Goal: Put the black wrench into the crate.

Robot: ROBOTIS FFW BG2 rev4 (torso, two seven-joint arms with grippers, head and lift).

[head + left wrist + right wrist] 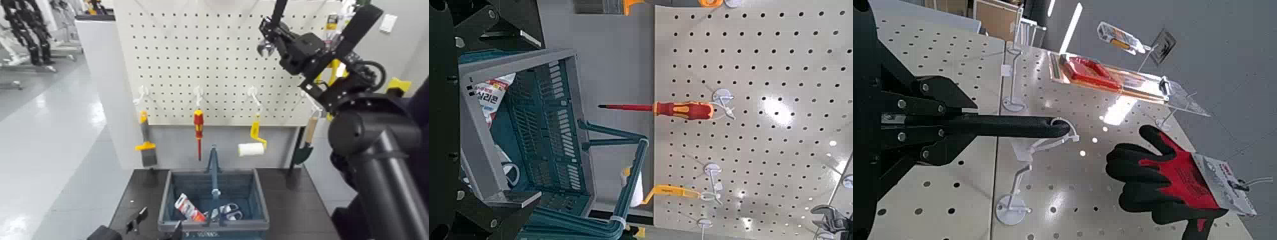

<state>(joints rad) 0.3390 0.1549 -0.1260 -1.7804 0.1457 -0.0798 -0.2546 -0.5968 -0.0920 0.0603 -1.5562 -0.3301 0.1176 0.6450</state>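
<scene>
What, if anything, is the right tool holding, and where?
The right tool holds the black wrench by its handle, near the metal head; the handle's far end is at the white hook.

Screwdriver (198,125) hangs between scraper (146,140) and paint roller (251,149), behind crate (214,225).

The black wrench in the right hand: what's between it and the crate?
The head view shows the yellow-handled paint roller and bare pegboard between the black wrench, up in the right hand, and the crate below.
</scene>
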